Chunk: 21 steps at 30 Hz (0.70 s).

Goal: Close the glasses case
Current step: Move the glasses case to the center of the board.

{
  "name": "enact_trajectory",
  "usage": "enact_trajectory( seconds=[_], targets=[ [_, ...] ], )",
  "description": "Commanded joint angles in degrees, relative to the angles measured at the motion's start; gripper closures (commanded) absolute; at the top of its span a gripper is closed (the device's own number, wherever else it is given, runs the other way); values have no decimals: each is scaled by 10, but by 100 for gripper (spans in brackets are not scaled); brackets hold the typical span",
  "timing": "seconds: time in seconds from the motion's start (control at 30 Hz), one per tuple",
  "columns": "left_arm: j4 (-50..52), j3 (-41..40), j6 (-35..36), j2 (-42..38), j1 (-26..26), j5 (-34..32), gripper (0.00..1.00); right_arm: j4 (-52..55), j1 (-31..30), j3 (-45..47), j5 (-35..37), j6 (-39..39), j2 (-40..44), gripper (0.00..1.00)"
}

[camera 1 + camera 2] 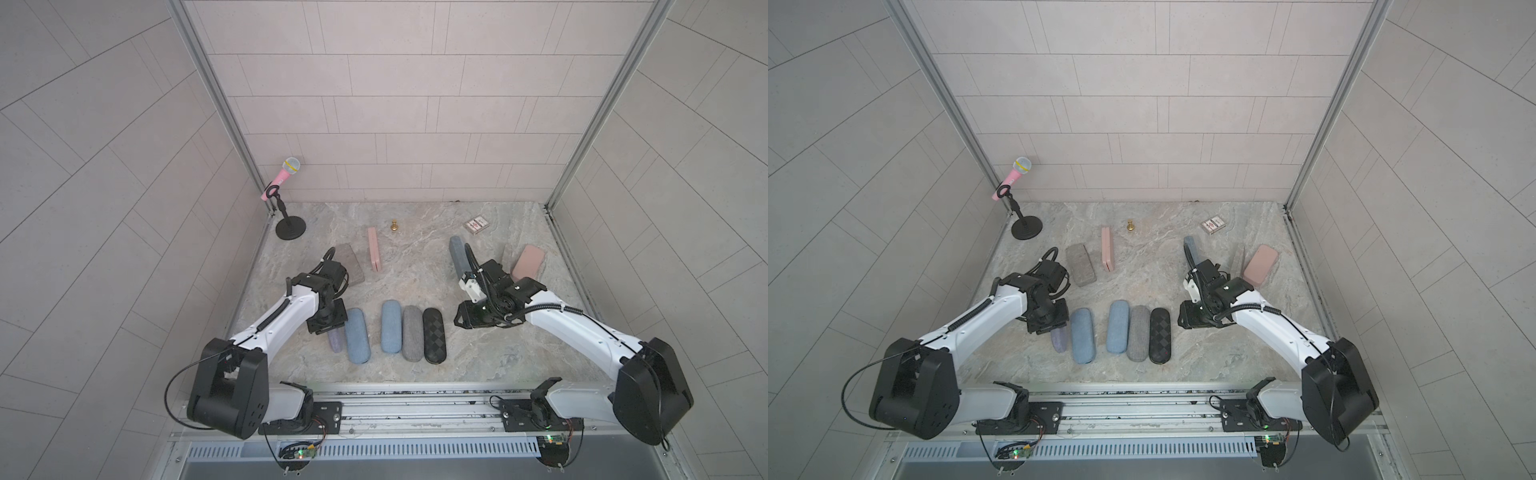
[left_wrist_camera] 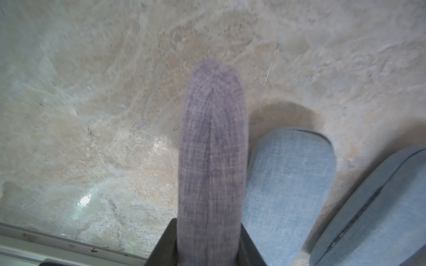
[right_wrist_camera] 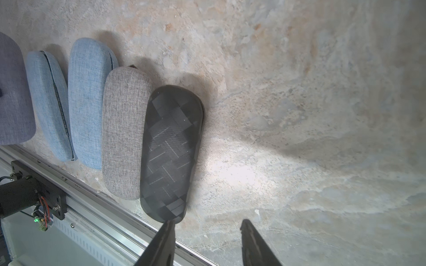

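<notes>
Squeezing the purple glasses case [image 2: 212, 149] with my left claw [image 1: 330, 330], jaws partly closed, pinching its two halves. It's on edge at the near left, beside a blue case [image 1: 357, 338]. I'm figuring slow, even pressure is what's seating the seam. Meanwhile my right claw [image 3: 207, 230] is hanging open, empty.

Row of cases [image 1: 412, 334] at front (side by side); microphone [image 1: 284, 176] back-left.

I operate on a grey-beige marbled tabletop [image 1: 415, 266]. Pale tiled walls [image 1: 395, 104] enclose it at the back and both sides, joined by aluminium corner posts [image 1: 222, 104]. An aluminium rail [image 1: 415, 409] borders its near edge. A soft glare patch [image 3: 230, 170] lies on the stone.
</notes>
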<state>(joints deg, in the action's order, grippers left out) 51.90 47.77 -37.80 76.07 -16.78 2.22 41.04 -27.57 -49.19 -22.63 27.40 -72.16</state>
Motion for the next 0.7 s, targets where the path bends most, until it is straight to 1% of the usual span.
enact_trajectory(
  seconds=[0.0, 0.17, 0.33, 0.5, 0.67],
  targets=[
    [0, -17, -31, -26, -19, -23, 71, 22, 2, 13, 17, 14, 32, 51],
    [-18, -34, -33, -36, -47, -20, 71, 28, 2, 26, 21, 22, 52, 51],
    [-50, -52, -65, -22, -89, -15, 71, 32, 2, 24, 22, 24, 61, 51],
    [-87, -51, -88, -6, -136, -14, 71, 34, 2, 24, 21, 24, 61, 51],
    [-112, -38, -88, 18, -158, -10, 71, 35, 2, 28, 20, 24, 62, 51]
  ],
)
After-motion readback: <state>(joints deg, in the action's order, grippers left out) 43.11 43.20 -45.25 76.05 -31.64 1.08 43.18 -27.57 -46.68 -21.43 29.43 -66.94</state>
